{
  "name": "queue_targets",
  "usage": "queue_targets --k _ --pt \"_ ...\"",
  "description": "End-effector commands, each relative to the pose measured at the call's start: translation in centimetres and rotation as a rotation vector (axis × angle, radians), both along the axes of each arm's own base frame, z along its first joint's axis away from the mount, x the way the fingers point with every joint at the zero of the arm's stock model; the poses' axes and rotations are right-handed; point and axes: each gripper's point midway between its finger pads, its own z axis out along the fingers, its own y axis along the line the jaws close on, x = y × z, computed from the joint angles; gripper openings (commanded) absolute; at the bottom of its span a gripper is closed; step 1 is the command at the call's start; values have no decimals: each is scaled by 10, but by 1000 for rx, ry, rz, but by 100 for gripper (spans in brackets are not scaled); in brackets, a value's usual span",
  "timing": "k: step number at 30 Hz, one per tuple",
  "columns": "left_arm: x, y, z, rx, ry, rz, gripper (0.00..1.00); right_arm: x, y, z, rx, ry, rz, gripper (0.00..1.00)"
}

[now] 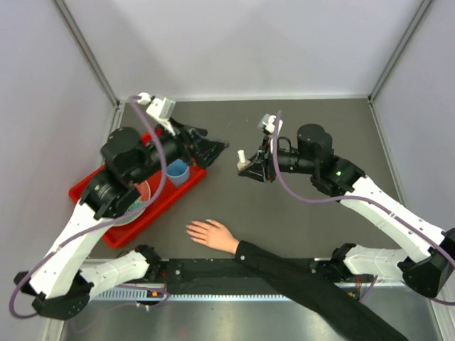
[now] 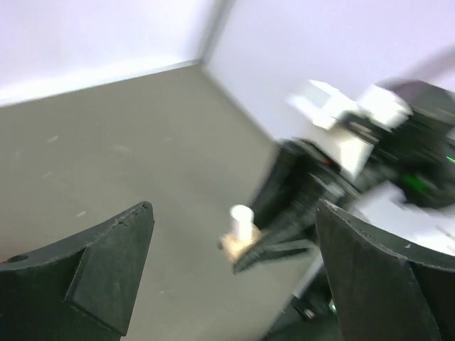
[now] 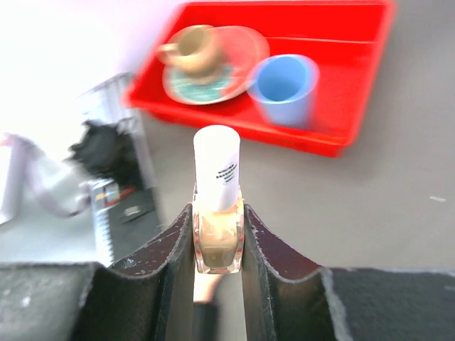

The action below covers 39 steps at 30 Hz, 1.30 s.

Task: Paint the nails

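Note:
A flesh-toned hand (image 1: 210, 234) with a black sleeve lies palm down near the front of the table, fingers spread to the left. Its nails (image 1: 190, 229) are too small to make out. My right gripper (image 1: 247, 169) (image 3: 217, 208) is shut on a small polish bottle (image 1: 242, 158) (image 3: 217, 231) of tan liquid with a white cap, held upright above the table's middle. My left gripper (image 1: 217, 147) (image 2: 234, 213) stands open a little to the left of the bottle (image 2: 240, 231), facing it, with nothing between its fingers.
A red tray (image 1: 165, 190) (image 3: 355, 135) sits at the left with a blue cup (image 1: 177, 172) (image 3: 284, 89) and a plate (image 1: 138, 195) (image 3: 234, 67) carrying a tan cup (image 3: 193, 48). Both arm bases and cables lie along the near edge.

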Motion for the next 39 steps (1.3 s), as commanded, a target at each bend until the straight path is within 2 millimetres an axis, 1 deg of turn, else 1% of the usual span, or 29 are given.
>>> queue_targets --k 1,2,3,5,7,9,10,11,12,14,18,19,23,25,28,29,30,31,32,33,34,36,38,39 --pt "-50 -17 19 -64 -109 -305 94 -54 -1 40 148 10 275 0" --pt "-66 -24 20 -76 -115 -411 91 -63 -1 44 165 28 316 0" --pt "-69 -27 19 -89 -108 -443 86 -66 -1 49 182 18 336 0" --pt "-72 -33 17 -122 -87 -489 78 -79 -4 58 211 17 391 0" --pt "-70 -38 10 -130 -55 -506 66 -86 -5 64 228 13 430 0" --pt "-76 -41 15 -149 -73 -556 61 -90 -7 67 238 22 446 0" --pt "-78 -45 10 -162 -42 -586 59 -93 -7 70 246 15 465 0" --pt "-82 -47 17 -182 -74 -620 59 -95 -7 70 251 26 472 0" --pt "-86 -48 16 -186 -69 -654 60 -97 -7 72 256 24 477 0" --pt "-87 -50 11 -193 -48 -674 63 -98 -7 71 260 39 479 0" --pt "-103 -49 20 -234 -82 -760 65 -96 -5 74 274 29 487 0" --pt "-106 -49 18 -235 -69 -775 64 -96 -5 75 276 28 487 0" --pt "-102 -51 10 -210 -34 -764 59 -95 -3 80 283 26 492 0" --pt "-101 -53 8 -206 -18 -771 53 -94 -2 80 282 26 497 0" --pt "-100 -54 9 -202 -21 -770 45 -93 -1 81 283 29 496 0" --pt "-97 -54 8 -197 -11 -755 44 -92 0 82 283 26 495 0" --pt "-97 -53 11 -188 -28 -750 43 -92 0 82 284 25 497 0" --pt "-94 -54 10 -180 -23 -742 35 -91 0 82 284 25 495 0" --pt "-92 -55 7 -169 -1 -731 33 -90 1 82 283 27 492 0" --pt "-90 -56 9 -160 -13 -730 31 -89 2 82 284 23 491 0" --pt "-89 -57 9 -155 -13 -729 25 -87 2 82 284 21 476 0" --pt "-83 -58 3 -126 3 -711 24 -83 3 81 278 15 460 0" --pt "-78 -59 -2 -97 34 -684 19 -77 5 81 266 -2 432 0" --pt "-75 -59 -4 -75 21 -667 15 -67 5 77 250 3 371 0"
